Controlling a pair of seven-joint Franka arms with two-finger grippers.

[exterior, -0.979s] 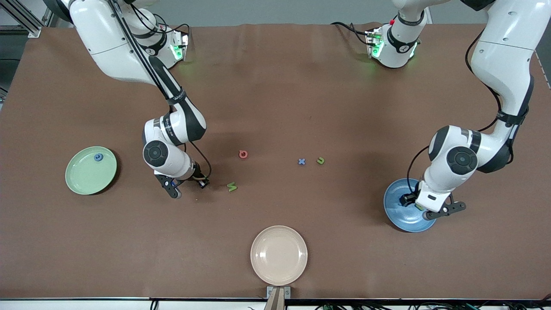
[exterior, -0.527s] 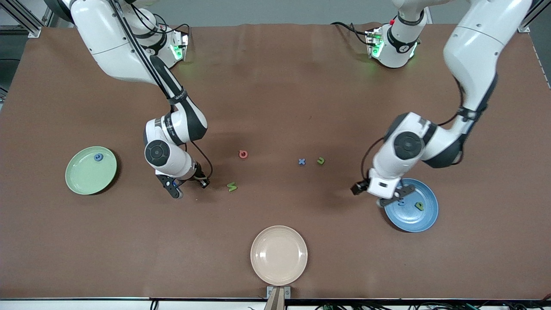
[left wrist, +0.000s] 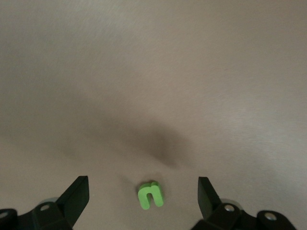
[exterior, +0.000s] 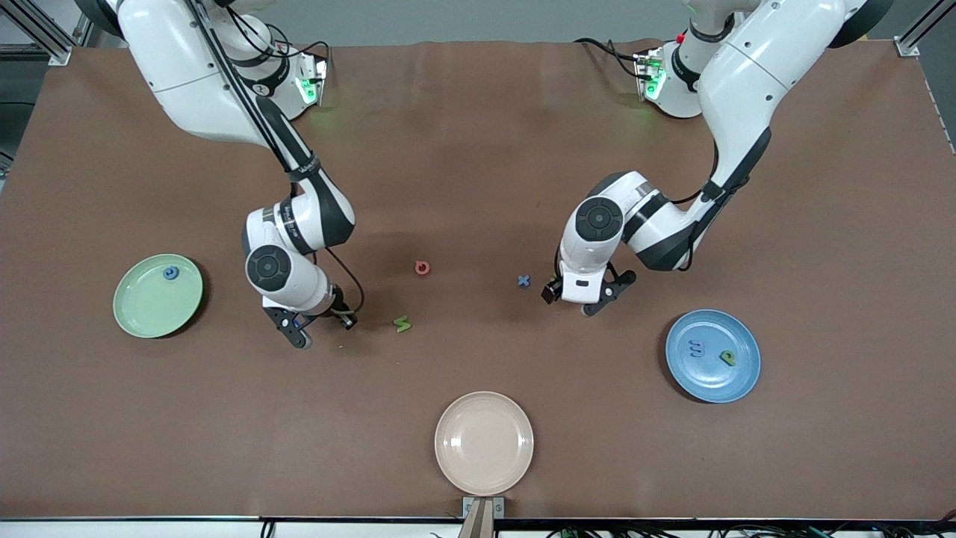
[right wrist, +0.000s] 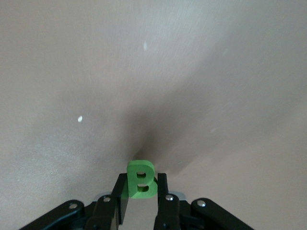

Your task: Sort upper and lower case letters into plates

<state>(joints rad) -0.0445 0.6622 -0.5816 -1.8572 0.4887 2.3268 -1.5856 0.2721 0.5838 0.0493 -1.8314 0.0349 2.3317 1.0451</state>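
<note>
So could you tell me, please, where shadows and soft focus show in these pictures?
Left wrist view: a dark smear of shadow on the table above the green n, under the open left gripper. Right wrist view: a shadow fans out from the green B clamped in the right gripper; backgrounds look soft.

A brown table [exterior: 478, 149] fills the front view, its covering matte and plain. At the table's 6 o'clock, close to the edge nearest the camera, a cream-beige plate [exterior: 484, 443] lies flat and right way up, round and shallow, with a paler rim. Just beside the plate, at its 6 o'clock, a small grey bracket [exterior: 482, 508] sits on the table's edge. Dark cables [exterior: 672, 532] run under that edge toward 5 o'clock. A metal frame rail [exterior: 33, 26] slants past the 10 o'clock corner and another rail [exterior: 917, 30] past the 2 o'clock corner. In the right wrist view two pale specks [right wrist: 79, 118] lie on the table.
</note>
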